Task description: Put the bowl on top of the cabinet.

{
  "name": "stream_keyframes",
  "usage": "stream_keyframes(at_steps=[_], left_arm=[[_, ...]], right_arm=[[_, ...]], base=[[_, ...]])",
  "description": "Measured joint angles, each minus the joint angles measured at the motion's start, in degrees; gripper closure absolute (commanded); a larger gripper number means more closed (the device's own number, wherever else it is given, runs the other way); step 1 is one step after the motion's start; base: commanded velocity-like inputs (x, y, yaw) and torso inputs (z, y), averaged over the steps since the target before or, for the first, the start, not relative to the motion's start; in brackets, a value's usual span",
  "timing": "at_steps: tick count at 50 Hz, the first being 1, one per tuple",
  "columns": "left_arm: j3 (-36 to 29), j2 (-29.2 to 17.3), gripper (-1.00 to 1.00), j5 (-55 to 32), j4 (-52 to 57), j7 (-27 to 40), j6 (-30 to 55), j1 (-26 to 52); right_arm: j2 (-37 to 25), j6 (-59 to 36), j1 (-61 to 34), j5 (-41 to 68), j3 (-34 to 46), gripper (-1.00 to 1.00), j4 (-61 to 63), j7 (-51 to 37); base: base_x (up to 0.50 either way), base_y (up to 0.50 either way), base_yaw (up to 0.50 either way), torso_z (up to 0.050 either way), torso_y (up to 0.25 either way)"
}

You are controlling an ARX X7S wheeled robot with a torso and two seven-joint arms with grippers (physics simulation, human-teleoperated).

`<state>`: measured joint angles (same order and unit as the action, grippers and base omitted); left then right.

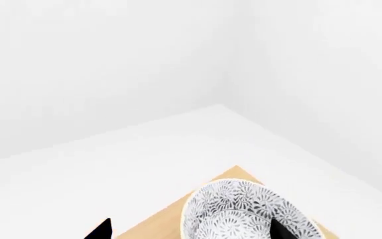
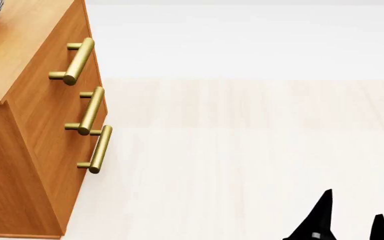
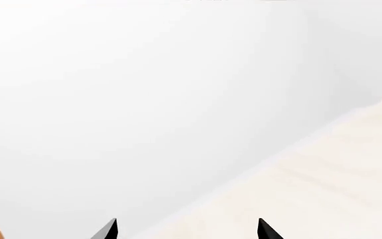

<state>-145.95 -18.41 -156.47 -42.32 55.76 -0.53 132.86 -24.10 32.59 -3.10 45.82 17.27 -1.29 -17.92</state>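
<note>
The cabinet (image 2: 25,125) is orange-brown wood with a lighter top and three brass bar handles (image 2: 78,61) down its front. The bowl (image 1: 247,211), deep, round and white, thick with grey-black flower motifs, sits on the cabinet top near a corner. The left gripper (image 1: 189,233) hangs over it, jaws spread wide and holding nothing. The right gripper (image 3: 187,231) is likewise spread, empty, above the pale floor (image 2: 245,150).

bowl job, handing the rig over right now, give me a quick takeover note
Left tool: open, fingertips either side of the bowl, no grip visible.
Right tool: open, empty, low over the floor, away from the cabinet.
Bowl sits on the cabinet top near a corner.
Done: bowl looks placed.
Left: back the left tool off without nudging it.
</note>
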Motion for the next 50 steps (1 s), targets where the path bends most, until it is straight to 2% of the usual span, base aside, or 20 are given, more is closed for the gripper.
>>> stream_keyframes(at_steps=[16, 28, 50], left_arm=[[10.89, -1.95, -1.00, 19.17, 11.39, 9.88, 1.26, 1.17], [14.36, -2.92, -1.00, 28.46, 20.36, 15.41, 1.05, 1.38], [19.22, -7.89, -1.00, 41.75, 41.11, 27.25, 1.13, 0.98]], right_arm=[[-0.22, 0.53, 1.22, -0.80, 0.13, -1.00, 1.64, -0.05], [-0.30, 0.82, 1.96, -1.45, 0.23, -1.00, 2.60, -0.14], [-0.08, 0.73, 2.70, -3.35, 1.24, -1.00, 3.63, 0.12]], base=[[0.00, 0.00, 0.00, 0.000, 0.000], [0.00, 0.00, 0.00, 0.000, 0.000], [0.00, 0.00, 0.00, 0.000, 0.000]])
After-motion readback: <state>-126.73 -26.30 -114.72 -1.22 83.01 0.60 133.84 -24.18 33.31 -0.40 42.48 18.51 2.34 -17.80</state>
